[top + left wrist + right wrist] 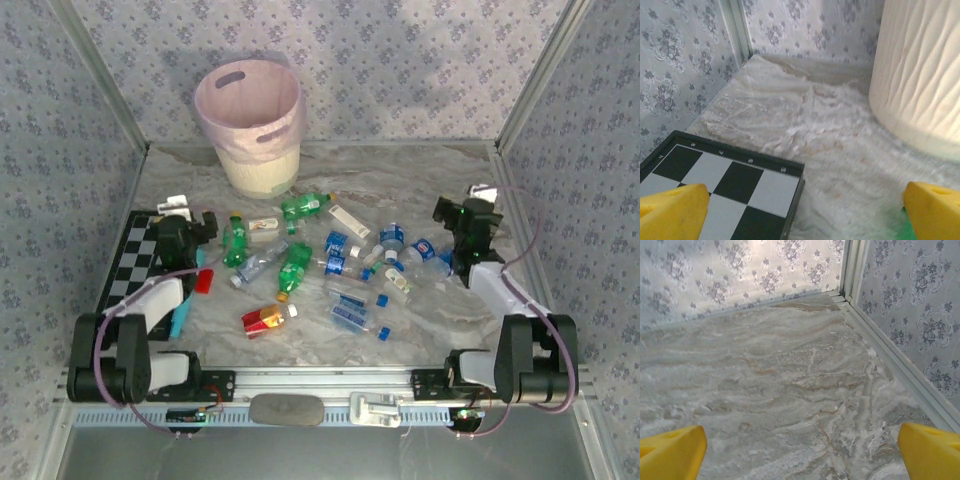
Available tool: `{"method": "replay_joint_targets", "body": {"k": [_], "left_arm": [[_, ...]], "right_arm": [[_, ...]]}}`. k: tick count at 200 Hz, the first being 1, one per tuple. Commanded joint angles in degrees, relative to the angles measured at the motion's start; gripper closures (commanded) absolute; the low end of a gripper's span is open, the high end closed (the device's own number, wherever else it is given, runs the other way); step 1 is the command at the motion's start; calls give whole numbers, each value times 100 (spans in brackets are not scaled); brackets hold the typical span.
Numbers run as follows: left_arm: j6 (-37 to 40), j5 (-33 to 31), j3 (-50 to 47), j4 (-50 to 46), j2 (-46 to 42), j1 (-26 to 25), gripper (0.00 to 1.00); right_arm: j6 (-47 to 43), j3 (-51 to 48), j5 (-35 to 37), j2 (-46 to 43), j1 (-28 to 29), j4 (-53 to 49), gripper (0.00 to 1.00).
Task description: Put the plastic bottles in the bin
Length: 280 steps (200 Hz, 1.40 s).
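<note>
1. Marble-patterned table [420, 170] inside floral-papered walls; the bin [248, 125] stands upright at the far edge, left of centre.
2. Plastic bottles [295, 262] lie scattered mid-table, between the two arms.
3. Left gripper [200, 222]: fingers apart, holding nothing, beside the chessboard [135, 262].
4. Right gripper [455, 215]: fingers apart, holding nothing.

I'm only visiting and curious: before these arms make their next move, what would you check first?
1. Bin upright, mouth unblocked: ok.
2. Plastic bottles lying loose on the table between the arms: ok.
3. Left jaws wide open, nothing between them: ok.
4. Right jaws wide open, nothing between them: ok.
5. Red block apart from the bottles: ok.
6. Bottom of the bin empty: cannot tell.
</note>
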Motion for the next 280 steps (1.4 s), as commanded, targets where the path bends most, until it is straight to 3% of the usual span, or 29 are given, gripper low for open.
{"method": "replay_joint_targets", "body": {"k": [1, 25, 50, 96, 121, 162, 230, 280], "left_arm": [[-1032, 333, 250, -1131, -400, -125, 0], [-1621, 558, 156, -1444, -759, -612, 0], [-2025, 304, 44, -1584, -1022, -1275, 0], [-2307, 30, 527, -1365, -587, -2430, 0], [-2337, -9, 971, -1079, -61, -2969, 0], [-2171, 93, 1525, -902, 678, -3491, 0], [-2171, -282, 1158, -1286, 388, -3553, 0], [-2073, -684, 1053, -1474, 126, -3545, 0]], "right_arm": [[1188, 767, -434, -22, 118, -2415, 0], [1417, 1300, -912, 169, 355, -3803, 0], [1652, 1571, -1322, 290, 457, -4731, 0], [2178, 1648, -1030, 54, 498, -5913, 0], [2255, 1390, -979, -87, 349, -5848, 0], [2789, 894, -1577, 65, -126, -5168, 1], [3104, 412, -2218, 870, -742, -3901, 6], [3196, 207, -2556, 1233, -945, -3381, 22]]}}
